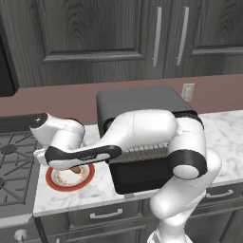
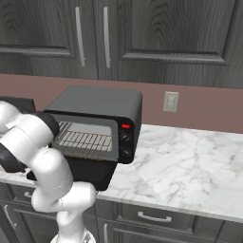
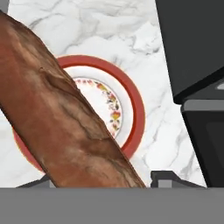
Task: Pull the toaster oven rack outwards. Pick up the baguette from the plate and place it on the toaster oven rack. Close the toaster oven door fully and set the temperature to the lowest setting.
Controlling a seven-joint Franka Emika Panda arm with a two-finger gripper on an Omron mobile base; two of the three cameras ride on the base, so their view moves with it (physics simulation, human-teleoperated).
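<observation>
One baguette (image 3: 65, 118) pinched between gripper (image 3: 100, 181) fingers above plate (image 3: 135, 109); risks slipping if gripped off-centre.

Both base views look forward and down at the toaster oven (image 1: 142, 114) from opposite sides; the hand view hangs close above the plate (image 3: 135, 105).

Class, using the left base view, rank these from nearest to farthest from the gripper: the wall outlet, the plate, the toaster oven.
1. The plate, directly beneath the gripper at the counter's left end.
2. The toaster oven, to the gripper's right, mid-counter.
3. The wall outlet, on the back wall, beyond the oven's right corner.
</observation>
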